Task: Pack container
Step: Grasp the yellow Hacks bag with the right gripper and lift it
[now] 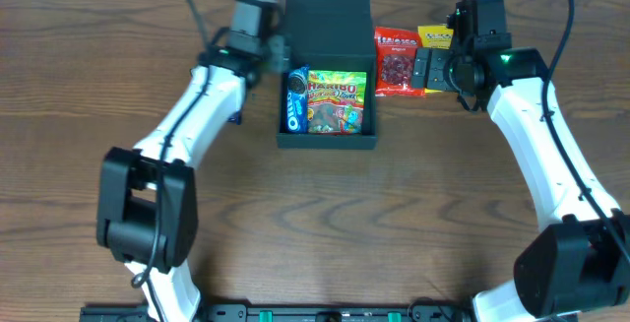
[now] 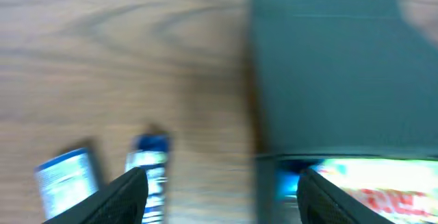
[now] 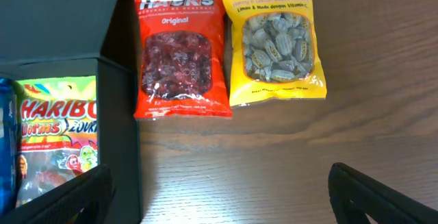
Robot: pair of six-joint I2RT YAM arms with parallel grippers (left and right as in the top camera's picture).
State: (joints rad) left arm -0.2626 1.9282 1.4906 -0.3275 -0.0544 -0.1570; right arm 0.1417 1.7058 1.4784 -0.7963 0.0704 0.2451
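Note:
The dark teal container (image 1: 326, 141) stands open at the table's middle back, its lid (image 1: 328, 12) folded up behind. Inside lie a Haribo packet (image 1: 338, 100) and a blue Oreo packet (image 1: 295, 101). My left gripper (image 1: 279, 48) is open and empty at the box's left back corner; its blurred wrist view shows the gripper (image 2: 222, 196) straddling the box's left wall (image 2: 263, 183). My right gripper (image 1: 430, 66) is open and empty over the table just right of the box. In its wrist view the gripper (image 3: 219, 203) is in front of a red Hacks packet (image 3: 179, 46) and a yellow Hacks packet (image 3: 274, 39).
Two blue packets (image 2: 65, 183) (image 2: 152, 162) lie on the table left of the box, one showing under the left arm (image 1: 236, 117). The red packet (image 1: 397, 61) and yellow packet (image 1: 434, 37) lie side by side right of the lid.

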